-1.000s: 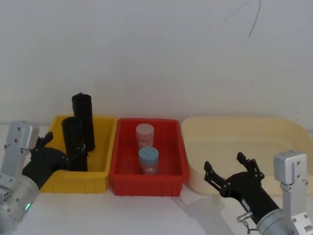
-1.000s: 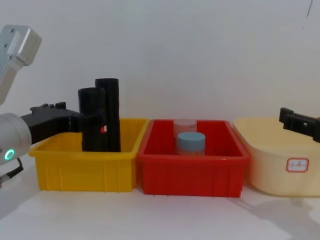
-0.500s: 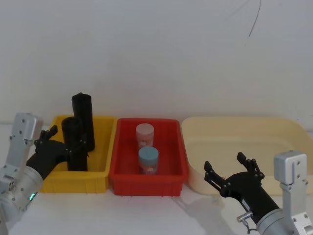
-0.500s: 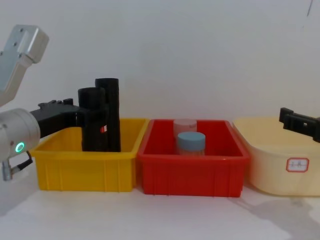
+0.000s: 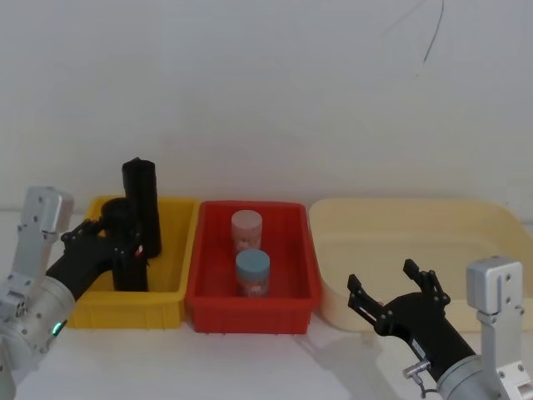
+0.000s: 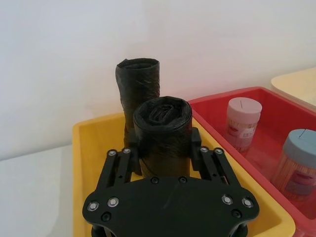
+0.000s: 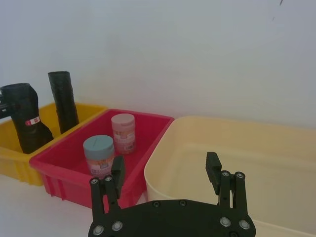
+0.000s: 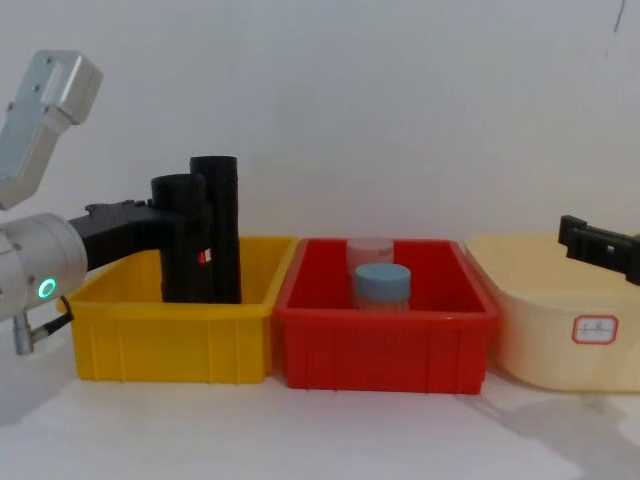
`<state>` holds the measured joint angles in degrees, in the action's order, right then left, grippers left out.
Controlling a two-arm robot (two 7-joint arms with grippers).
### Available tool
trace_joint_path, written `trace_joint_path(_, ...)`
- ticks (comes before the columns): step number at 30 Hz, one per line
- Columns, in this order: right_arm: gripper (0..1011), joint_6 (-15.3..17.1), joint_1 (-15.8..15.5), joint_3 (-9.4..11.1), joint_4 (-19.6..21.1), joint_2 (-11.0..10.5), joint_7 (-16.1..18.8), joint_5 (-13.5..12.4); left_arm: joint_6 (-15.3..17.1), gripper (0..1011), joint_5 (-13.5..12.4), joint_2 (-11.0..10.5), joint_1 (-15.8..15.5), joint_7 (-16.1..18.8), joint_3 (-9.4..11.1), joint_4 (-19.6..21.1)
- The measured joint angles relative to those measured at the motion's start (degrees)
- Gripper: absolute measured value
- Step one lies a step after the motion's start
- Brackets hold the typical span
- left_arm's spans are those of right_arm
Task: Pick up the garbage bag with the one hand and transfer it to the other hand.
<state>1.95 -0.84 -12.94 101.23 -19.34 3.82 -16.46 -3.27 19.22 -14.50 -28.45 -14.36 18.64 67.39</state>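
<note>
The left gripper [image 6: 164,143] clamps the bag [image 6: 163,121] inside the bin [image 8: 170,335], another roll [image 6: 138,84] just beyond it. The right gripper [image 7: 165,165] hangs spread in open air, tub [image 7: 237,143] rim ahead.

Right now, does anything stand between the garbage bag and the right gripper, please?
The red bin with two jars lies between the garbage bag, held by the left gripper, and the right gripper; above them looks open.

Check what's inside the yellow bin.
Two black rolls stand in the yellow bin: the stickered garbage bag, clamped by the left gripper, and a taller plain roll behind it. Their bases are covered by the bin wall and gripper.
</note>
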Motion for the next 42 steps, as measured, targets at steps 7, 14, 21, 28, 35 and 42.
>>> trace_joint_path(7,1004,0.0,0.0,0.0,0.0,0.0,0.0,0.0,1.3,466,1.0,-0.6,2.4,-0.1,-1.3,4.5)
trace_joint_path(14,1005,0.0,0.0,0.0,0.0,0.0,0.0,0.0,1.7,422,1.8,-1.3,4.9,-0.8,-2.4,10.3)
trace_joint_path(21,1005,0.0,0.0,0.0,0.0,0.0,0.0,0.0,0.9,387,2.8,-1.5,6.5,-2.2,-3.2,15.8)
trace_joint_path(28,1005,0.0,0.0,0.0,0.0,0.0,0.0,0.0,-0.1,378,4.4,-1.7,7.3,-4.4,-3.4,20.1)
trace_joint_path(35,1005,0.0,0.0,0.0,0.0,0.0,0.0,0.0,-0.8,378,6.6,-1.8,7.7,-7.6,-2.6,23.4)
trace_joint_path(42,1005,0.0,0.0,0.0,0.0,0.0,0.0,0.0,-0.4,378,7.9,-2.0,7.6,-10.3,-0.7,24.0)
